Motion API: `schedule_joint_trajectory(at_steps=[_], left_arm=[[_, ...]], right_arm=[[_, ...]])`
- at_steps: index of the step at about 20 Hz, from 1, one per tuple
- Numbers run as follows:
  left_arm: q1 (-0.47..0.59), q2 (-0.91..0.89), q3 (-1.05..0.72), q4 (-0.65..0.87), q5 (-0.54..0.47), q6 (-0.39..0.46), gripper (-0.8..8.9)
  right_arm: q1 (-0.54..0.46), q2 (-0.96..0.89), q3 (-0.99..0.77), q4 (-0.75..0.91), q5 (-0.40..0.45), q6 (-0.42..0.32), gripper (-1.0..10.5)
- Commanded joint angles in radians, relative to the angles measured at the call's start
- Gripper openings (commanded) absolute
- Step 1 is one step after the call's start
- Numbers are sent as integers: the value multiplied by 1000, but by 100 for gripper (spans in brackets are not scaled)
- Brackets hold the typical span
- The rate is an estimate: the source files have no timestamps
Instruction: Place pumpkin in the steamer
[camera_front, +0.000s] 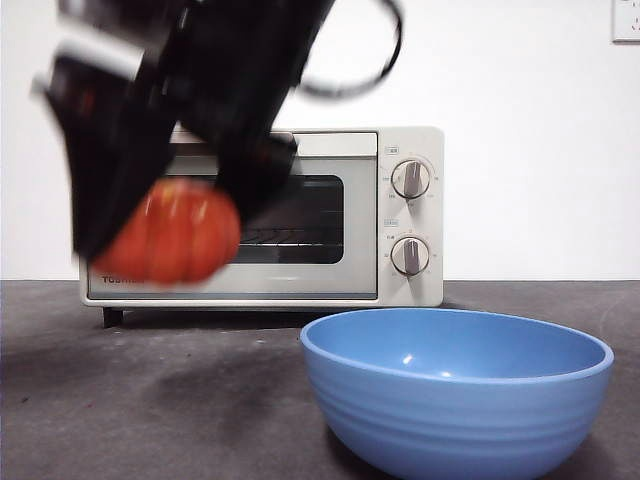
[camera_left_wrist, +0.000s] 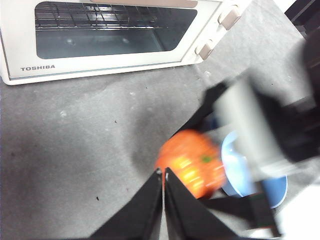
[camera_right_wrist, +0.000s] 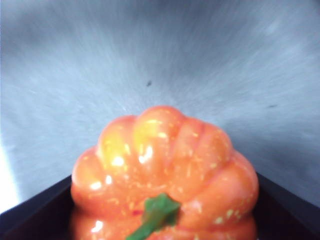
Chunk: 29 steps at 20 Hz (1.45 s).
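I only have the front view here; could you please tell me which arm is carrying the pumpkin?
Observer: The right gripper. Its wrist view shows the pumpkin clamped between its own two jaws.
Operator: Thank you. And where is the other arm?
Observer: The left gripper hangs over the table in front of the steamer, jaws shut and holding nothing.
Operator: How is the pumpkin turned in the grip?
Observer: Its green stem faces the right wrist camera.

Looks like a lab test setup: bare white wall behind the steamer (camera_front: 262, 215), which sits on a grey desk (camera_front: 150, 390).
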Motion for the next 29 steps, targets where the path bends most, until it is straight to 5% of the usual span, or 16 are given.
schedule_joint_trajectory(at_steps=[1,10,22,29], left_arm=[[-1,4,21,11,2,13,16],[-1,4,21,11,2,14,16],[-1,4,21,11,2,17,16],[-1,4,21,11,2,18,16]], right_arm=[[-6,-73,22,-77,5,5,376],[-117,-361,-119,-227,-4,14,376],[-130,-459,-557,76,-3,104,377],[-130,-422,-636,159,-5,113,382]])
